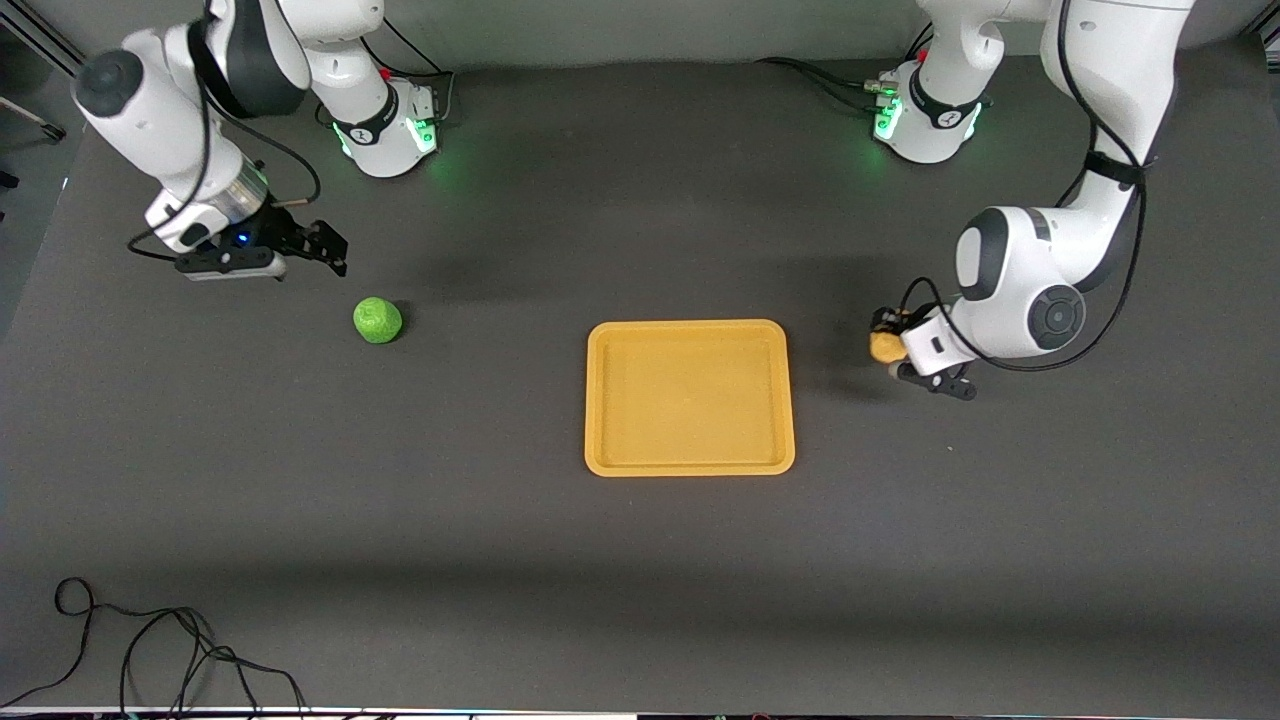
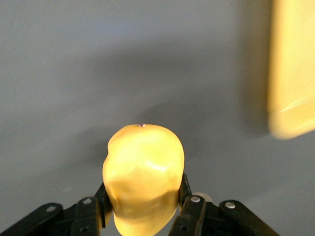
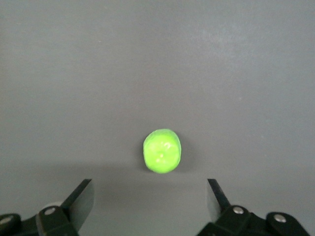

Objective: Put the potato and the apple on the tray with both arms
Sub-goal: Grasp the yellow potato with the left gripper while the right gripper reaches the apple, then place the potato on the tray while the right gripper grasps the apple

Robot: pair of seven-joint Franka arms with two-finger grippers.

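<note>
The right gripper hangs over the bare table at the right arm's end, its fingers spread wide and holding nothing. The apple lies on the table just beside it and a little nearer the front camera, well apart from the tray; in the right wrist view the apple sits between the lines of the two open fingers. To take it well, this arm probably needs to keep that centring, go straight down until the fingers straddle the ball at its widest part, and close gently, since a round, bumpy thing is likely to roll away if one finger reaches it first. The tray lies in the middle of the table with nothing on it, so both placements remain to be done. Toward the left arm's end, the left gripper is clamped on the potato, just beside the tray's short edge. In the left wrist view the potato stands between the fingers, pinched low on its body, with the tray's rim near. The sound move here looks to be carrying it level over the rim, lowering it close to the tray floor, and only then letting go, so the lumpy piece settles rather than bounces out.
</note>
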